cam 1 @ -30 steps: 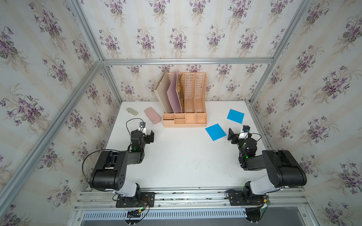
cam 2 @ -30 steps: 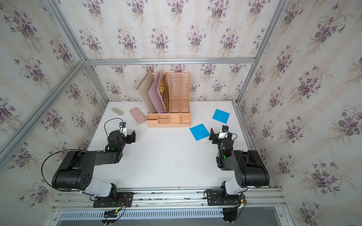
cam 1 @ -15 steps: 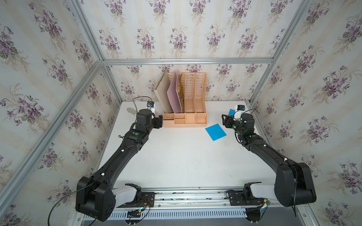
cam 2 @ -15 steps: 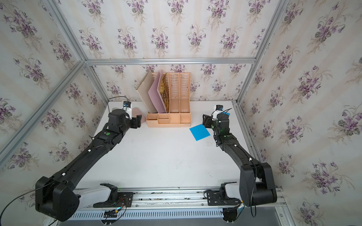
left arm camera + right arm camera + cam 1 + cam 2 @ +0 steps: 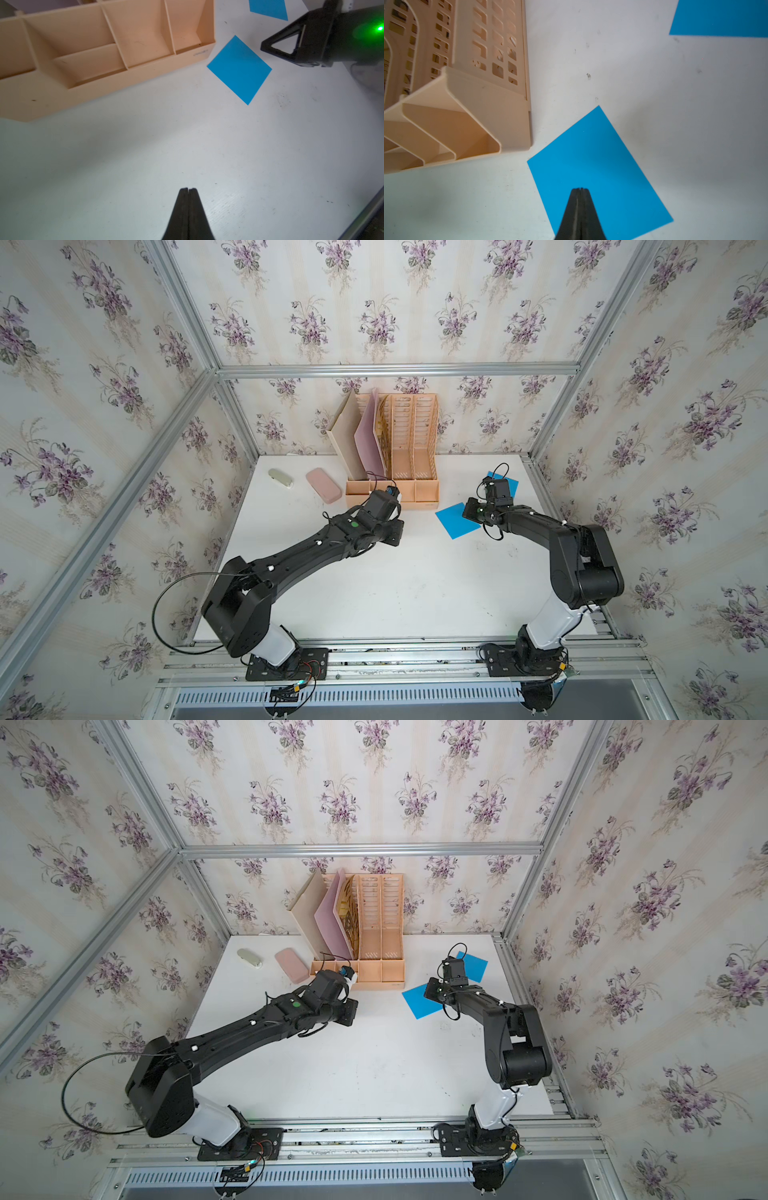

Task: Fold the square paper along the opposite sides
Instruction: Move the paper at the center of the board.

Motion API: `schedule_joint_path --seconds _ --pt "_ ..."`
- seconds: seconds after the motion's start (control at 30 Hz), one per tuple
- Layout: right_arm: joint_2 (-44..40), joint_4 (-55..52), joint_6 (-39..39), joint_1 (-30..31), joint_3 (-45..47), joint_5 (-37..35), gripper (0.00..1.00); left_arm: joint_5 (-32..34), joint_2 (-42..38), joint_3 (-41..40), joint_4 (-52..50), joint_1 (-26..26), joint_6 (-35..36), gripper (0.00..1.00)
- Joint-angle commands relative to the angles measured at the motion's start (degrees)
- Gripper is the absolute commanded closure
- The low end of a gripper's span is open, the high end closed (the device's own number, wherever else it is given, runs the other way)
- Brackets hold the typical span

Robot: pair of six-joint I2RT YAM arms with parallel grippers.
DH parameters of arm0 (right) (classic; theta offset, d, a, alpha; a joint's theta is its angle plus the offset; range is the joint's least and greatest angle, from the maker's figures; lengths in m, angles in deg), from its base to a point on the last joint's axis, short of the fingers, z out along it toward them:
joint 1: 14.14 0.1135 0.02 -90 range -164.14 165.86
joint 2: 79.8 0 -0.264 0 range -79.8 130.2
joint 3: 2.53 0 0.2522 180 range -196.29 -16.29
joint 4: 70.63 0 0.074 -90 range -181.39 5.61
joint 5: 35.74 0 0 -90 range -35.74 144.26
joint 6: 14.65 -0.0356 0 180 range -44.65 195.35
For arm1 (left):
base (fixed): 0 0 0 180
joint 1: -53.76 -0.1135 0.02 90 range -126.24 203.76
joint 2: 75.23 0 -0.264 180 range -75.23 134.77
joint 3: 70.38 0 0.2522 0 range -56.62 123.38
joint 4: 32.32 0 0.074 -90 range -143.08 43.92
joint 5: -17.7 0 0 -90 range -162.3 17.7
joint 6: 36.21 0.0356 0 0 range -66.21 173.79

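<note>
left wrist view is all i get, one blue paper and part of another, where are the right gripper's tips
Observer: The right gripper is shut, tips over the near blue paper.
Operator: other paper whole
Observer: In both top views the far blue paper lies flat, partly behind the right arm.
Operator: anything else loose
Observer: A pink case and a pale green case, left of the organizer.

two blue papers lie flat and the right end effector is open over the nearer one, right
No: the right end effector is shut, jaws together, in the right wrist view. The rest holds: it is over the nearer blue paper.
</note>
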Motion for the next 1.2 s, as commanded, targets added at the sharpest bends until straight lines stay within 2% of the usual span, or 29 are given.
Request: schedule_joint_path --seconds 0.0,0.3,0.47,0.6,0.87,1.17 --pt "2.5 0.6 -1.1 0.1 -0.6 1.2 1.0 -2.2 3.9 2.5 0.7 0.6 -4.1 1.0" --pt "5.7 -0.5 -2.0 0.8 0.4 0.6 1.0 -3.1 5.7 2.4 2.6 0.6 -6.2 1.0" --pt "2.3 -0.4 -2.3 6.0 5.9 0.0 1.0 -0.3 2.4 2.0 -1.6 0.6 -6.2 1.0" --pt "-2.3 1.1 -5.1 13.3 12.6 -0.8 1.0 2.1 -2.7 -0.8 -3.1 0.6 -6.2 1.0" --pt "-5.3 7.6 -17.8 29.7 20.4 -0.6 1.0 3.0 -13.2 -8.6 -5.5 0.5 -9.9 1.0" --pt "-0.6 16.2 -31.8 37.0 18.8 -2.5 1.0 4.5 -19.5 -15.7 -8.8 0.4 -17.0 1.0"
